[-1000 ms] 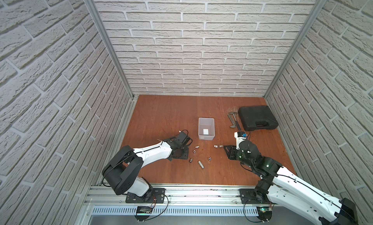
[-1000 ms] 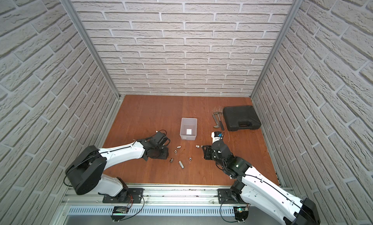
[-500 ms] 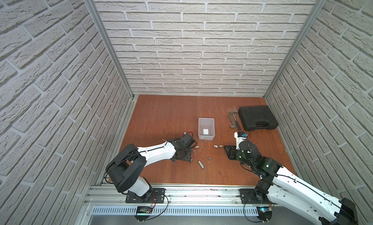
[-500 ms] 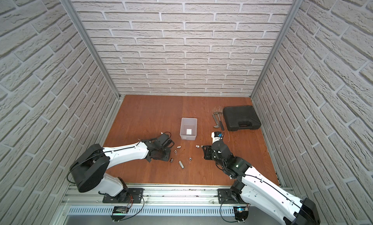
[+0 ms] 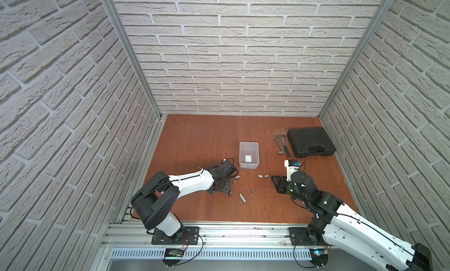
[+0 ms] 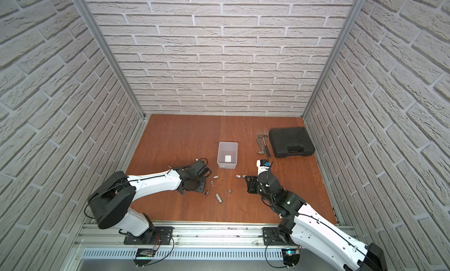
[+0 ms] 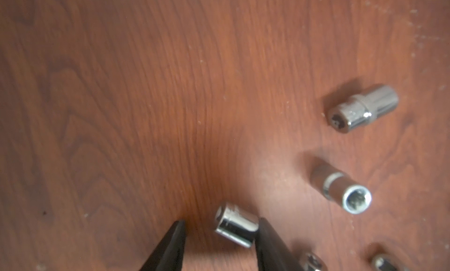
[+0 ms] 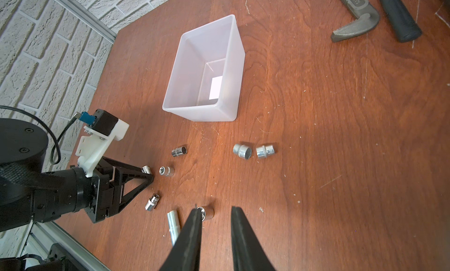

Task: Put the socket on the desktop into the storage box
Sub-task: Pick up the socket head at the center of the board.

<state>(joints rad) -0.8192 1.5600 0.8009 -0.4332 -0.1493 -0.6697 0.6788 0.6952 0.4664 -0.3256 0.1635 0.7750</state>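
Several small chrome sockets lie scattered on the reddish-brown desktop (image 5: 194, 140), in front of the pale storage box (image 5: 248, 167) (image 8: 202, 111), which holds only its white square mark. My left gripper (image 7: 221, 223) (image 5: 230, 184) is low over the board and open. A short socket (image 7: 237, 224) (image 8: 146, 170) lies between its jaws, touching one finger and clear of the other. More sockets (image 7: 341, 187) (image 7: 362, 109) lie just beyond it. My right gripper (image 8: 216, 210) (image 5: 274, 179) hovers to the right of the sockets, its fingers slightly apart with a socket in view between them, on the board below.
A closed black case (image 5: 310, 145) sits at the back right, with a hammer and a metal tool (image 5: 281, 144) (image 8: 358, 21) beside it. A long socket (image 5: 242, 198) lies nearest the front. Brick walls enclose three sides, and an aluminium rail (image 5: 219, 233) runs along the front edge.
My left gripper has moved a little to the right, in among the sockets, and its jaws now straddle one. The right arm has stayed still.
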